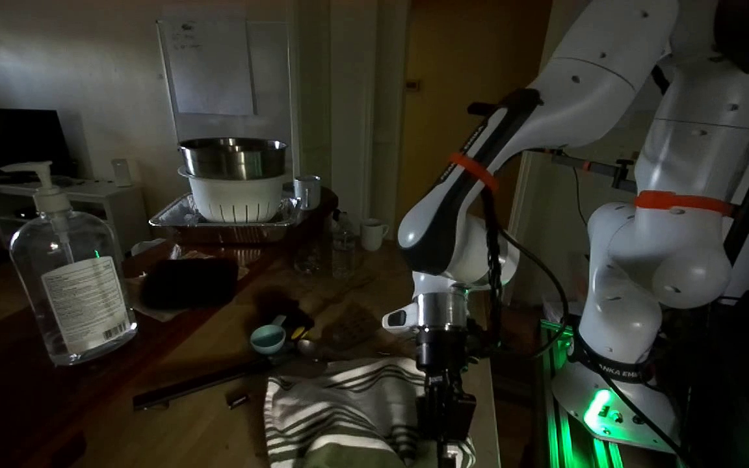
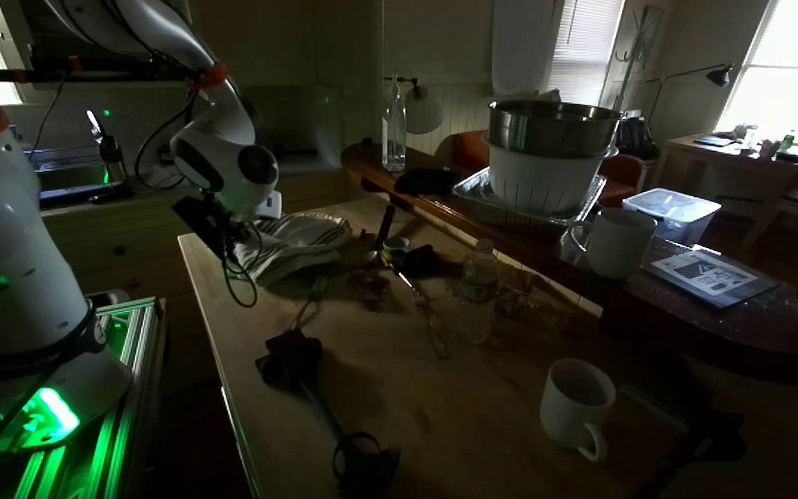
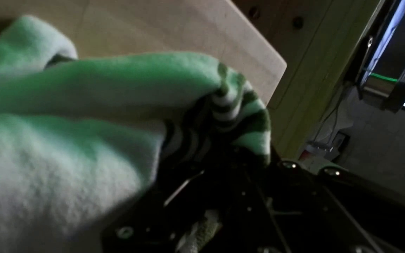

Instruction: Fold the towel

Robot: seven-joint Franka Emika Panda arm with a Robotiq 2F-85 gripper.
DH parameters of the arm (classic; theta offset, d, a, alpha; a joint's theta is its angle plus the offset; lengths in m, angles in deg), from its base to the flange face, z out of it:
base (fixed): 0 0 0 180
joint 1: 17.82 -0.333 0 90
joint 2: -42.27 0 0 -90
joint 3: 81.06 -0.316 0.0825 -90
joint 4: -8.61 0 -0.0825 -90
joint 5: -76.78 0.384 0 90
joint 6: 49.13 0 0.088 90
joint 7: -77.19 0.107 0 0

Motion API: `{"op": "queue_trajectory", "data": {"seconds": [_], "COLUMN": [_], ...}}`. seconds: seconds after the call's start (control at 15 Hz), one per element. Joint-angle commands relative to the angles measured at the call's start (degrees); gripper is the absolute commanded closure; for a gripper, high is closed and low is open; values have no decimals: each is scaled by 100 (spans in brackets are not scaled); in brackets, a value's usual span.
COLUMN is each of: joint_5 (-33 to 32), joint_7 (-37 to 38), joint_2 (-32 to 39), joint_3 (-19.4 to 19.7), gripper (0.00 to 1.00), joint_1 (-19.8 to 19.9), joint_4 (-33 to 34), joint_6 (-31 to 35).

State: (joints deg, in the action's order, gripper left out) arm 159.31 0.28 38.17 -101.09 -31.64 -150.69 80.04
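The towel [image 1: 348, 406], pale with dark green-grey stripes, lies rumpled on the wooden table by its edge. It also shows in an exterior view [image 2: 305, 239] as a loose heap beneath the arm. In the wrist view the towel [image 3: 65, 175] fills the left side, with raised folds and a striped end curling up to the fingers. My gripper [image 1: 443, 445] points down at the towel's side nearest the robot base. In the wrist view the gripper [image 3: 223, 163] is very dark; its fingertips look close together with bunched striped cloth running in between them. The tips themselves are mostly hidden.
A teal measuring cup [image 1: 268, 339] and a long dark utensil [image 1: 202, 385] lie beside the towel. A clear pump bottle [image 1: 72, 286] stands farther off. A water bottle [image 2: 480, 291], a white mug [image 2: 575, 409] and a dark tool [image 2: 291, 357] are on the table. The table corner [image 3: 276, 66] is near.
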Motion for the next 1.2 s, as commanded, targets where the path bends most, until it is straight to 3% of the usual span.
{"op": "queue_trajectory", "data": {"seconds": [0.0,0.07,0.2,0.33,0.53,0.73,0.93,1.13], "joint_5": [-1018,-1354,-2120,-2646,-2600,-2422,-3118,-4208], "joint_7": [272,448,987,1639,2334,2653,3502,4646], "joint_2": [495,567,523,179,-711,-1694,-1841,-2702], "joint_3": [183,211,246,285,485,719,703,621], "gripper": [98,66,60,45,21,1,0,0], "joint_1": [-58,-70,-92,-90,53,89,254,301], "joint_4": [4,8,21,57,223,-82,203,-90], "joint_6": [-485,-563,-498,-232,-364,-231,291,464]}}
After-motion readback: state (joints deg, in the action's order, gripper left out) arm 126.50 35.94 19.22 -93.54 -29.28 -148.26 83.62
